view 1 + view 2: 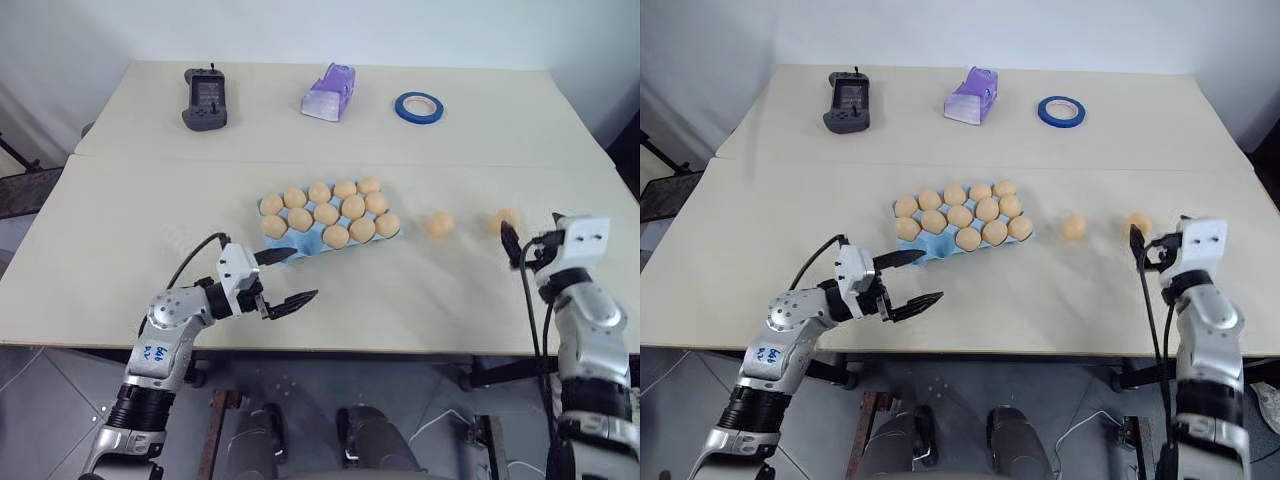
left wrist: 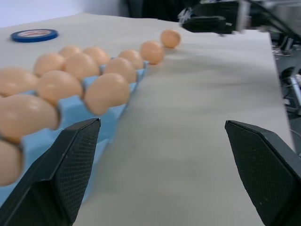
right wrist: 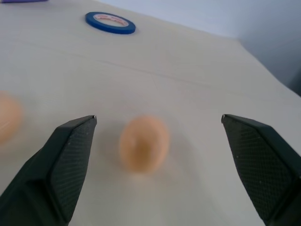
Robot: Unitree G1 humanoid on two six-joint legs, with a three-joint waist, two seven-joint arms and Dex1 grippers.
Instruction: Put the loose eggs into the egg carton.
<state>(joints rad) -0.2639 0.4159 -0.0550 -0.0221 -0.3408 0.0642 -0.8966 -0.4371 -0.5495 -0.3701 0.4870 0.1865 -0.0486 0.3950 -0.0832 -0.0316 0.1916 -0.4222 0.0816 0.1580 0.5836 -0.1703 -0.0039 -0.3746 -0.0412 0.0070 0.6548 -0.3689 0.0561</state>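
The pale bench [image 1: 150,200] has bare room along its near edge. The blue egg carton [image 1: 310,243] sits mid-bench; two loose eggs [image 1: 440,224] lie to its right. Left pincer [image 1: 288,275] spread beside the carton; right pincer [image 3: 155,155] spread around the farther egg [image 3: 143,143]. No legible writing.

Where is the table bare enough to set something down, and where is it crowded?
Bare: the wide front strip between the left gripper and right gripper. Crowded: the egg carton, two loose eggs beside it; controller, tissue pack, tape roll along the back.

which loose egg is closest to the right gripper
The outer loose egg, right in front of the open right gripper; the other loose egg lies nearer the egg carton.
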